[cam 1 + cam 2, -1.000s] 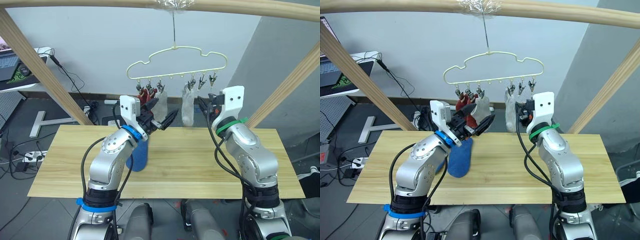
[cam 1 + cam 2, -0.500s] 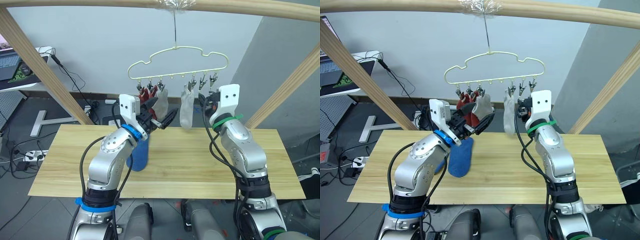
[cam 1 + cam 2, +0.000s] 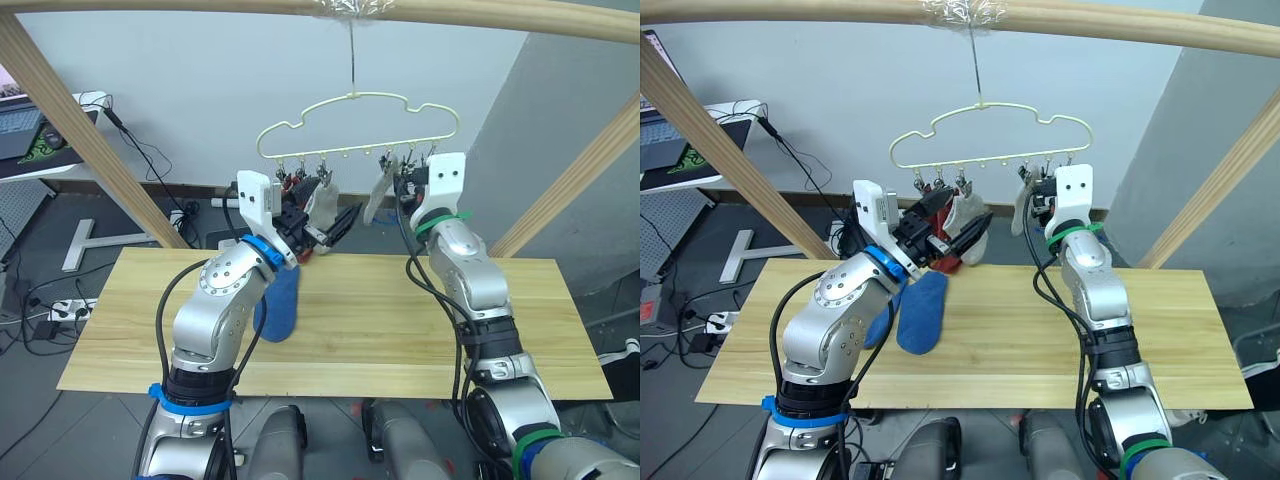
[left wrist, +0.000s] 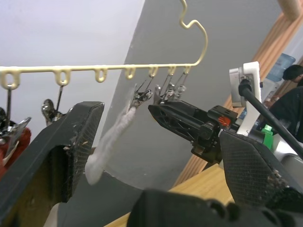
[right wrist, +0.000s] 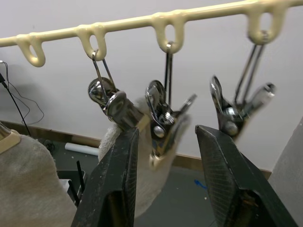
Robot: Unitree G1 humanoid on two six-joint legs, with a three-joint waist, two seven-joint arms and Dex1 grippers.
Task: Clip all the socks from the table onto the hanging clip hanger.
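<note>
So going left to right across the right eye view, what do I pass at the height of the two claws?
Slanted wooden pole → left claw → light grey sock hanging from the clip hanger → right claw → slanted wooden pole on the right.

One pale-yellow wavy wire clip hanger [image 3: 355, 97] carries six small metal clips [image 5: 165, 116] in two groups of three. Two light grey fabric ankle socks [image 3: 322, 203] hang from it, along with rust-red sock fabric [image 4: 12, 144] whose number cannot be told. One pale wooden plank desk [image 3: 400, 330] bears one blue ankle sock [image 3: 921, 312] in plain sight, with a second blue patch beside it mostly hidden, and two pincers, left [image 3: 335, 225] and right [image 5: 165, 137], each show two spread black fingers.
</note>
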